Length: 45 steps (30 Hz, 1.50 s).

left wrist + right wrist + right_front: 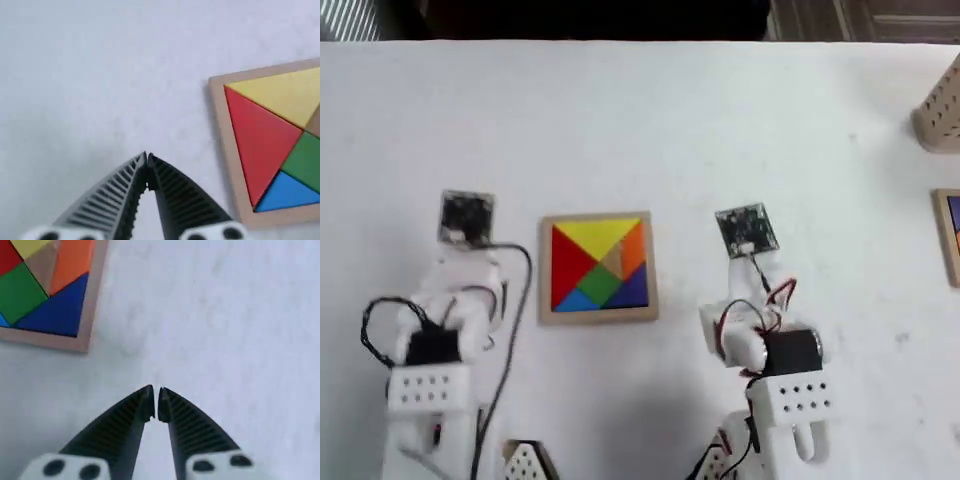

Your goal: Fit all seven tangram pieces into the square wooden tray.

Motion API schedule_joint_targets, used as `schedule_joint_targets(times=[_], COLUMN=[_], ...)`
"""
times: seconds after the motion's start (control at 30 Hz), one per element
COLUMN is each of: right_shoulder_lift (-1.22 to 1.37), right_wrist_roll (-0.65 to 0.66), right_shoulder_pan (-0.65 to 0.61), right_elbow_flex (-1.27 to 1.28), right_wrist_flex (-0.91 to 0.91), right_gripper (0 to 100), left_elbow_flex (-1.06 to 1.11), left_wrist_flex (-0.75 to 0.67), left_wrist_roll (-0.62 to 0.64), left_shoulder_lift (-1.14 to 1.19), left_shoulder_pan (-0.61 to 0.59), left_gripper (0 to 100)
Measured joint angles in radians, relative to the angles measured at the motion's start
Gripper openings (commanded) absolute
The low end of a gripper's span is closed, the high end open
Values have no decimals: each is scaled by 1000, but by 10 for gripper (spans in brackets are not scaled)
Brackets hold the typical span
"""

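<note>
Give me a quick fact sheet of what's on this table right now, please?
Tray: square wooden tray between the two arms, on the white table
Pieces inside: yellow triangle, red triangle, green square, light blue triangle, dark blue triangle, orange piece
Centre: tan patch, piece or bare wood, cannot tell
Left end effector: shut, empty, beside the tray
Right end effector: shut, empty, beside the tray

Both wrist views' edges cut off the wooden tray (226,125).
</note>
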Motion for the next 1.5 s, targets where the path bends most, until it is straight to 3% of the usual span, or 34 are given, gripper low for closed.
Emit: schedule_joint_targets(times=[0.17, 0.57, 0.83, 1.03, 1.5], right_shoulder_lift=[0, -2, -14, -18, -18], right_wrist_roll=[0, 0, 2, 2, 2], right_shoulder_pan=[114, 143, 144, 147, 147], right_elbow_flex=[72, 235, 345, 358, 358], right_wrist_flex=[0, -75, -183, -190, -190], right_gripper=[19, 19, 21, 21, 21], left_elbow_flex=[94, 276, 295, 295, 295], left_wrist_flex=[106, 382, 408, 508, 511], left_wrist_roll=[-74, -78, -78, -83, -87], left_shoulder_lift=[-186, -620, -632, -632, -632], left_shoulder_pan=[44, 78, 78, 80, 80], left_gripper=[23, 23, 23, 23, 23])
